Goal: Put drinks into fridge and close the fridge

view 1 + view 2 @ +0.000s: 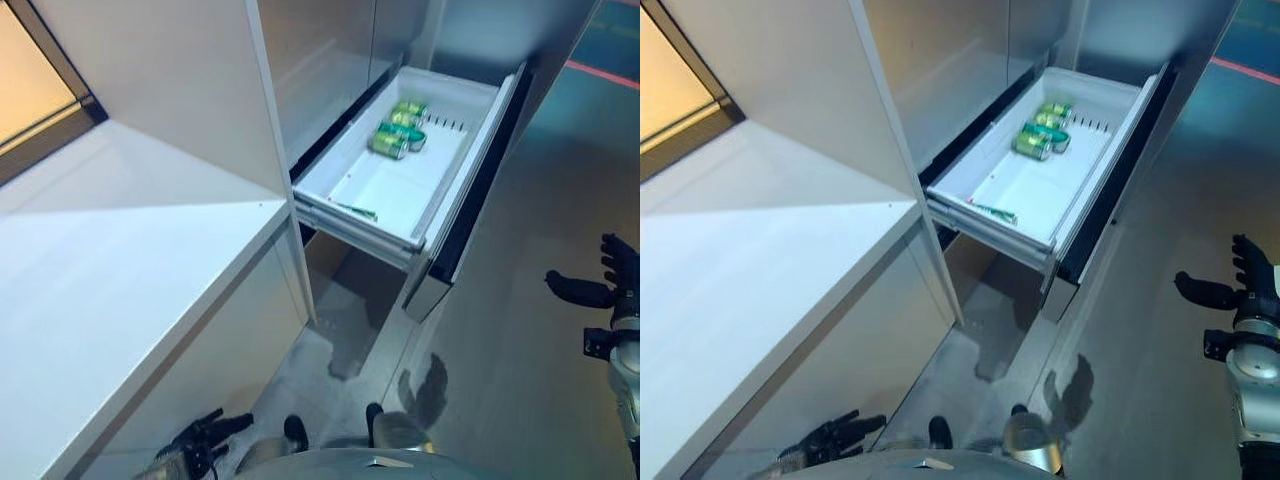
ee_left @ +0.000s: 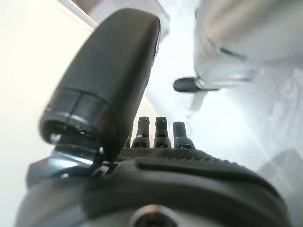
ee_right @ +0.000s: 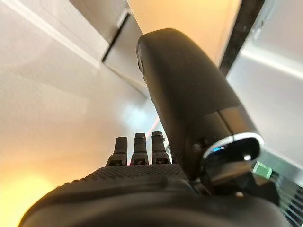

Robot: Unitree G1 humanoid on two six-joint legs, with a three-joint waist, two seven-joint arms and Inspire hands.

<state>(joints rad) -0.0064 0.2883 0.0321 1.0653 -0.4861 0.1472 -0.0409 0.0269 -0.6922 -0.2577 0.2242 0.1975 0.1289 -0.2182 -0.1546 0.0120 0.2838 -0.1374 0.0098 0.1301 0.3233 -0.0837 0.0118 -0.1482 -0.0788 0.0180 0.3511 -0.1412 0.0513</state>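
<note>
The right hand (image 1: pixel 1243 283) is held out nearly level at the robot's right side, over the grey floor (image 1: pixel 1160 300). Its fingers are straight and spread, the thumb stands out sideways, and it holds and touches nothing. The left hand (image 1: pixel 832 437) shows at the lower left, down beside the white cabinet (image 1: pixel 120 270); its fingers are likewise stretched out and loose, empty, touching nothing.

Ahead of both hands and well apart from them, the fridge drawer (image 1: pixel 352 185) stands pulled out wide from the fridge (image 1: pixel 330 60). Green drink cans (image 1: pixel 398 135) lie on their sides in a short row at the far end of the drawer's white tray, close together. A thin green item (image 1: pixel 356 210) lies near the tray's front edge, too small to tell what it is.
</note>
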